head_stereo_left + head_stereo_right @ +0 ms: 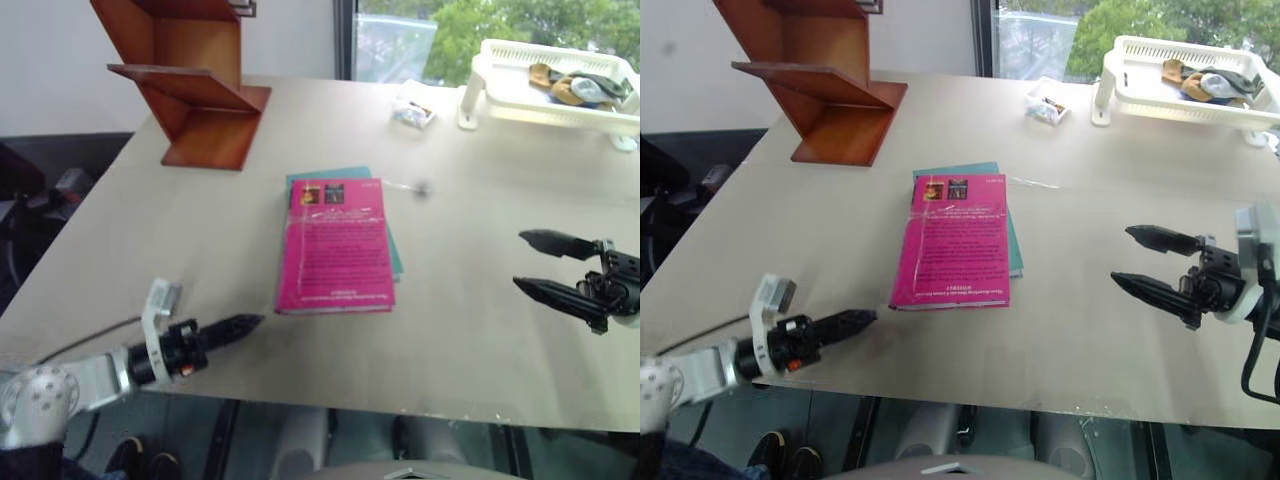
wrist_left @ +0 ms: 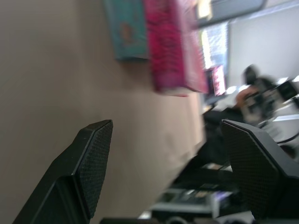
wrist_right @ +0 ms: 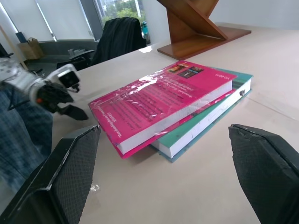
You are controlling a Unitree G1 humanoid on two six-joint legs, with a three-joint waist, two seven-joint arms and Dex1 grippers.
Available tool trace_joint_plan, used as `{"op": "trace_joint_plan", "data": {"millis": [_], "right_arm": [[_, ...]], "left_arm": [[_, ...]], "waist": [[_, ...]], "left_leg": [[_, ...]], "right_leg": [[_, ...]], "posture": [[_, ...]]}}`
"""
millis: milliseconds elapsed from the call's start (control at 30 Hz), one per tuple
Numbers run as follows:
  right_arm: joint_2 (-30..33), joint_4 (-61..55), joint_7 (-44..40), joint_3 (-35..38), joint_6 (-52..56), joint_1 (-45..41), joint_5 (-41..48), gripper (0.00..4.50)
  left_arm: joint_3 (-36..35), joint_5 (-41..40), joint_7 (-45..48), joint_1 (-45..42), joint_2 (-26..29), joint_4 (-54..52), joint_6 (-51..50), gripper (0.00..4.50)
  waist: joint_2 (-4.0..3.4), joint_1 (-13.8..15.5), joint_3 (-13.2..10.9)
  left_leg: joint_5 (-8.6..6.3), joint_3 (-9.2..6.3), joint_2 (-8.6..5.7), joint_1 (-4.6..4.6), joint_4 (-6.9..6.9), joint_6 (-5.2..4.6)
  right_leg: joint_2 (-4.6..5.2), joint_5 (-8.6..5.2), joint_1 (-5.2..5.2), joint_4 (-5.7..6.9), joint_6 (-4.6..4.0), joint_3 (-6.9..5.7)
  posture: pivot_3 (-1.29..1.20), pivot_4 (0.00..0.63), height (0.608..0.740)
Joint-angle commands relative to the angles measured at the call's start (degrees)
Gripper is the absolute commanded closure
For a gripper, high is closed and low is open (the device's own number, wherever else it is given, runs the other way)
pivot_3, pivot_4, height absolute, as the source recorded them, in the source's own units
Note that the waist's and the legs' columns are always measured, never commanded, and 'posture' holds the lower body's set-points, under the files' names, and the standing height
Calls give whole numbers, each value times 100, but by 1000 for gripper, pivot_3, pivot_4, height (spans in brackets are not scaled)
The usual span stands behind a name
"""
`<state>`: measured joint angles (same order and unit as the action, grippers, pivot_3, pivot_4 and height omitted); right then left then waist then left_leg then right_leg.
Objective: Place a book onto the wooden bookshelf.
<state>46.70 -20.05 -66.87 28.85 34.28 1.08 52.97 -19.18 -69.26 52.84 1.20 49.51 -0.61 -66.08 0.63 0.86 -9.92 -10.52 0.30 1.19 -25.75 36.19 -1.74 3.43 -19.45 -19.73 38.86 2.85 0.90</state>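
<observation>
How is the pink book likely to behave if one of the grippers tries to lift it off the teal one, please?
The pink book looks glossy, so fingers may slip on it. It lies on the teal book, so it may slide rather than lift. It looks thick enough to stay fairly stiff.

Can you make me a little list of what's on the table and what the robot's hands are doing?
pink book: lying flat on top of the green book
bookshelf: at the far left of the table, no book on it
white basket: far right corner
left end effector: open, empty, near the pink book
right end effector: open, empty
</observation>
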Motion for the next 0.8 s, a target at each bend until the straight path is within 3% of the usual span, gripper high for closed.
{"op": "trace_joint_plan", "data": {"millis": [33,233,367,700,800], "right_arm": [[63,-126,36,82,-80,-39,54,0],[15,-132,91,28,-116,-52,34,0],[-22,-197,176,-13,-126,-67,70,0],[-4,-287,227,100,-171,109,107,0],[-6,-306,232,102,-189,147,106,0]], "left_arm": [[365,398,1068,-796,330,764,95,496],[1356,1367,1600,-2918,30,2681,-215,496],[1781,1807,1869,-3817,-308,3333,-486,496],[2080,2319,2656,-4415,-508,3789,-808,496],[2052,2335,2756,-4275,-452,3670,-935,1717]], "waist": [[1,-11,0],[1,-1,-1],[8,-33,-5],[13,-137,-7],[13,-142,-8]], "left_leg": [[-2,2,-1,0,-2,-3],[-2,8,-1,2,-19,-6],[-2,17,-1,-3,-1,-8],[-2,17,8,-2,7,-7],[-2,17,8,-2,8,-7]], "right_leg": [[3,7,-1,-1,12,0],[-45,7,-5,4,19,-16],[-52,12,-3,10,30,-13],[-62,12,-4,17,32,-9],[-61,12,-3,18,32,-8]], "posture": [[0,150,740],[0,150,740],[0,150,740],[0,150,740],[0,150,740]]}}
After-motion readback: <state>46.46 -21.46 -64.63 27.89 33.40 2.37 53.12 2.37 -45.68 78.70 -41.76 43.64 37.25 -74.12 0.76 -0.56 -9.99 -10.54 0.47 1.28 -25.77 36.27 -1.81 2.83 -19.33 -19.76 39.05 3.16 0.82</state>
